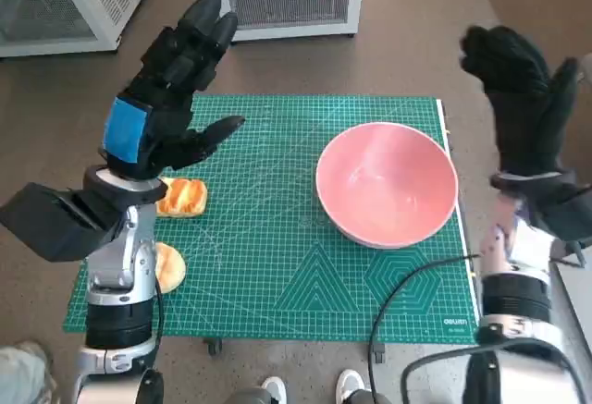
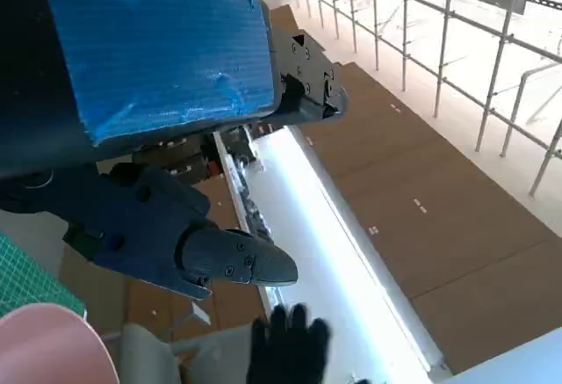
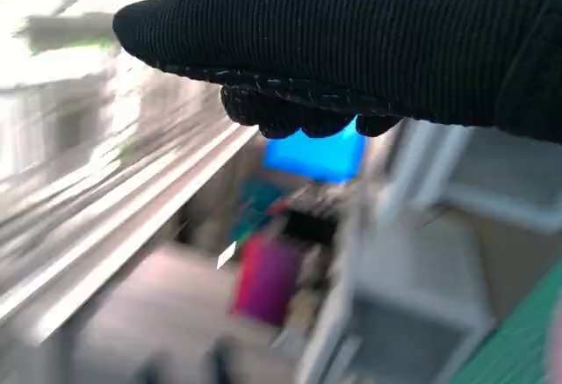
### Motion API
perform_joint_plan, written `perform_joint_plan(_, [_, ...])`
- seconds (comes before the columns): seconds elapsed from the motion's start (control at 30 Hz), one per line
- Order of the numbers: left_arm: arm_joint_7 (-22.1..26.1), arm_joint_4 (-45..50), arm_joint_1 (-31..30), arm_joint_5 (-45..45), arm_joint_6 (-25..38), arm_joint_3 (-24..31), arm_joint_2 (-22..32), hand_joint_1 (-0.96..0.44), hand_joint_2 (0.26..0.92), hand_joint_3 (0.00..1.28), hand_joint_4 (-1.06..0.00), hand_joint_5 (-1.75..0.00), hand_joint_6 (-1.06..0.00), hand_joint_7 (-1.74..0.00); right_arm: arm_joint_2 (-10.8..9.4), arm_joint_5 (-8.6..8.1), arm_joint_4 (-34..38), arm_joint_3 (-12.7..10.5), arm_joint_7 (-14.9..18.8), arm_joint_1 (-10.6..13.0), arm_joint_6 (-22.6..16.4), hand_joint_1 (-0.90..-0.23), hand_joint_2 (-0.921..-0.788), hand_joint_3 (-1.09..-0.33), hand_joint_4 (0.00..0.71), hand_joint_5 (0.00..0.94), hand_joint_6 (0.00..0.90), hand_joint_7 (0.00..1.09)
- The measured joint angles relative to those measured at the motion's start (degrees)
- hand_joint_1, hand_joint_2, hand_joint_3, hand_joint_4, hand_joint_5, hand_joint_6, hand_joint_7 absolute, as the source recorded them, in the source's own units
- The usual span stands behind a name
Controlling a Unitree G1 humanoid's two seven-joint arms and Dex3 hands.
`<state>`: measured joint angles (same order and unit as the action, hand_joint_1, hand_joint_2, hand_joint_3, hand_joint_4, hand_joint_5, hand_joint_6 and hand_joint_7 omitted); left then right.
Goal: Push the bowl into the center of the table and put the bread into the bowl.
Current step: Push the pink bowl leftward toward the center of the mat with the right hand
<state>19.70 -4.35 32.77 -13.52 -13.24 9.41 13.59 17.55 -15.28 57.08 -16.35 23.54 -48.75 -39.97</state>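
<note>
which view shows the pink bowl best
The head view: the whole pink bowl sits on the green mat, rim and inside visible. The left wrist view catches only a pink edge in one corner; the right wrist view is too blurred to show it.

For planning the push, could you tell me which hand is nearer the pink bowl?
Right. The right hand is raised just beyond the pink bowl's right rim; the left hand is raised over the mat's far side.

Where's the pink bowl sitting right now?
In the head view the pink bowl sits on the green mat, toward the robot's right side near the mat's edge, just inward of the raised right hand.
</note>
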Motion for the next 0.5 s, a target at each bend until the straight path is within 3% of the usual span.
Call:
perform_joint_plan(0.27, [-0.1, -0.7, 0.0, 0.3, -0.9, -0.5, -0.2, -0.36, 0.921, 0.16, -0.27, 0.00, -0.32, -0.06, 1.3, 2.89, 8.6, -0.2, -4.8, -0.6, 0.5, -0.623, -0.921, -0.679, 0.205, 0.000, 0.264, 0.07])
perform_joint_plan(0.5, [-0.2, -1.3, 0.0, 0.3, -1.4, -0.5, -0.1, -0.37, 0.921, 0.16, -0.27, 0.00, -0.32, -0.07, 1.4, 6.56, 13.2, 0.7, -9.9, -0.6, 2.8, -0.569, -0.921, -0.738, 0.200, 0.000, 0.266, 0.07])
